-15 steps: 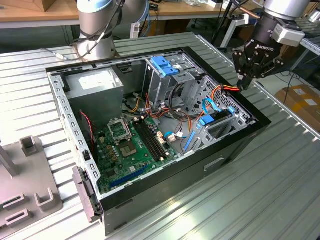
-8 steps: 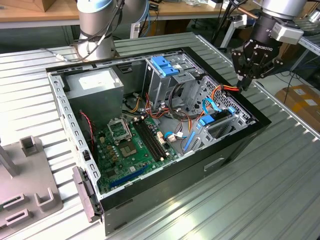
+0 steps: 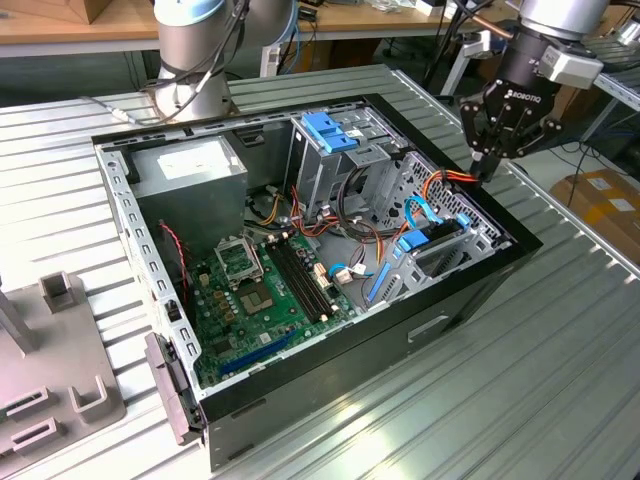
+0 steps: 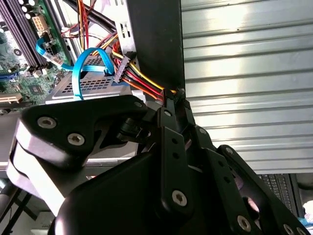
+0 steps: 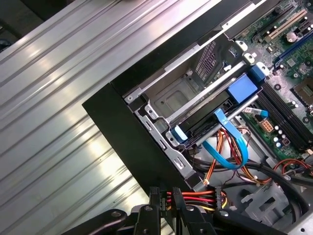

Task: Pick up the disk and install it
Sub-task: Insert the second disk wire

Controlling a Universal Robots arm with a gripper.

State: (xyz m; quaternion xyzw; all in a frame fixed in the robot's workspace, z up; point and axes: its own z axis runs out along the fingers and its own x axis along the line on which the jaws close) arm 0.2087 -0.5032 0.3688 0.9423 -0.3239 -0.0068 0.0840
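At the exterior view's left, a grey fixture block (image 3: 60,385) sits on the ribbed metal table (image 3: 520,400) near its left edge, just beside the open computer case (image 3: 300,270) that takes up the table's middle. Inside the case, the silver power supply (image 3: 190,175) fills the far left corner, and the green motherboard (image 3: 265,290) lies on the floor in front of it. Further right, a blue-topped drive cage (image 3: 335,135) stands against the far wall. The disk (image 3: 430,245) sits on edge in the metal bay at the case's right wall, its bright blue bracket showing at the top; in the first wrist view the disk (image 5: 215,110) lies slotted between the bay's rails, with a light blue data cable (image 5: 230,142) looping just beside it. A bundle of red, orange and yellow power wires (image 3: 450,180) runs up to the right rim of the case. The gripper (image 3: 487,172) hangs over that rim at the exterior view's right, its fingertips closed tight on the wire bundle; in both wrist views the fingertips (image 4: 171,100) pinch the wires (image 5: 195,198) just beside the black edge of the case.
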